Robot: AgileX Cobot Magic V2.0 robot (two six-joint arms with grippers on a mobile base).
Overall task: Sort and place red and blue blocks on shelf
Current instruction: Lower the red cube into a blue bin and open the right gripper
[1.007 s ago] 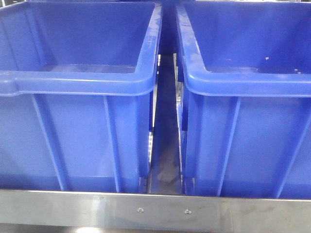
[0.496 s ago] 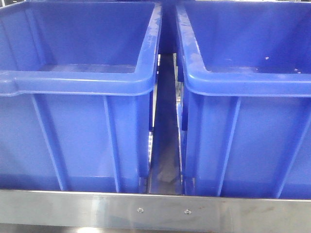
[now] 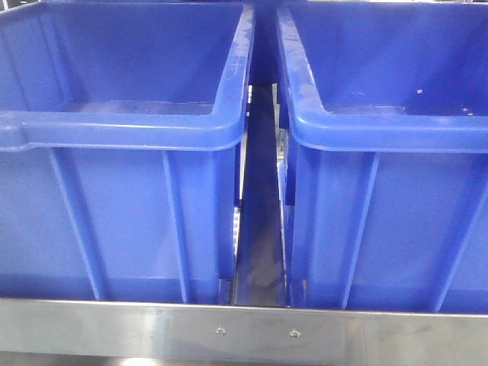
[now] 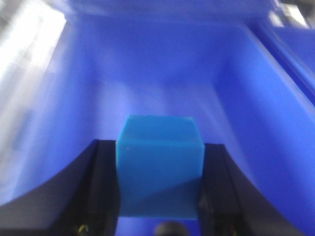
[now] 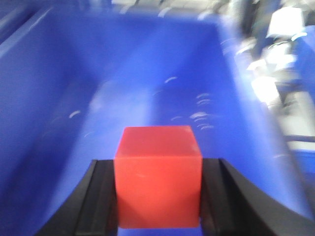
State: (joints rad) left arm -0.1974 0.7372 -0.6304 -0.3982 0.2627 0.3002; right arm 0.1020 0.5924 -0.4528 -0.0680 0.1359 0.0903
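Observation:
In the left wrist view my left gripper [image 4: 160, 184] is shut on the blue block [image 4: 160, 164], a matte cube held between both black fingers [image 4: 101, 189] over the inside of a blue bin [image 4: 162, 69]. The right wrist view has my right gripper [image 5: 158, 189] shut on the red block [image 5: 157, 174], which hangs above the floor of another blue bin [image 5: 147, 73]. The shelf shows in the front view as a brushed steel front beam [image 3: 244, 332] with two small screws. Neither gripper nor block shows in the front view.
Two big blue plastic bins stand side by side on the shelf, the left bin [image 3: 122, 152] and the right bin [image 3: 389, 152], with a narrow gap [image 3: 259, 229] between them. Blurred pale clutter lies beyond the bin's right wall [image 5: 280, 59] in the right wrist view.

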